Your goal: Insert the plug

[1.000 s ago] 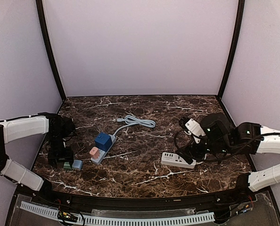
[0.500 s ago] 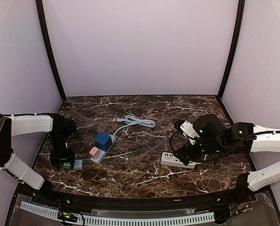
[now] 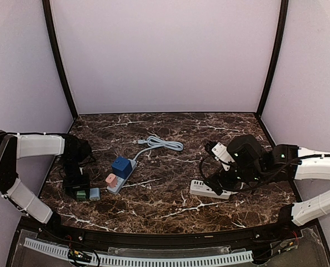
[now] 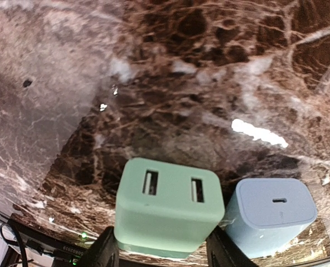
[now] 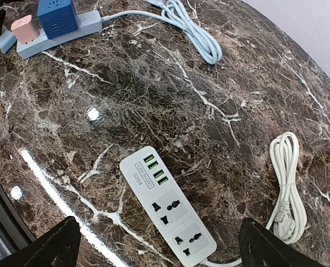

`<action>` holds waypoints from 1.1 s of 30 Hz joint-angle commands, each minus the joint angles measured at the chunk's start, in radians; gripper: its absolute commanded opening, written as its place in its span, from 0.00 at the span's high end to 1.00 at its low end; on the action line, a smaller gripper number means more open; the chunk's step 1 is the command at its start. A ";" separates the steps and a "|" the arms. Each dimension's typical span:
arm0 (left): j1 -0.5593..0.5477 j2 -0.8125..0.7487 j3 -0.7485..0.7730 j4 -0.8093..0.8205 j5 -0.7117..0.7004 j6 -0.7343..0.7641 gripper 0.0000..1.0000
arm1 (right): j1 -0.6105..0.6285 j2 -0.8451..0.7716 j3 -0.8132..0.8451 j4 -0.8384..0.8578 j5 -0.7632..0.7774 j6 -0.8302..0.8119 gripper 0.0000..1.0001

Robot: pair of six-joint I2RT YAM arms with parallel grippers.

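Since no loose charger is seated yet, progress: early; gripping, lifting and inserting remain, I judge.
Power strips: two, white strip right of centre, grey strip centre-left.
My right gripper: spread, empty, over the white strip.
My left gripper: open around the green charger by the left edge.
Chargers: four; blue cube, pink charger on grey strip; green, pale-blue charger loose.

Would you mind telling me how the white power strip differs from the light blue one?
The white power strip has every socket free; the light blue power strip carries a blue cube adapter and a pink plug. The white strip's cord is bundled; the blue strip's cord lies in loose loops. Both lie flat on the marble table.
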 commanded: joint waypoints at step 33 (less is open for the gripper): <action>-0.065 -0.179 -0.090 0.173 -0.060 -0.105 0.29 | -0.007 0.029 0.021 0.052 -0.003 -0.016 0.01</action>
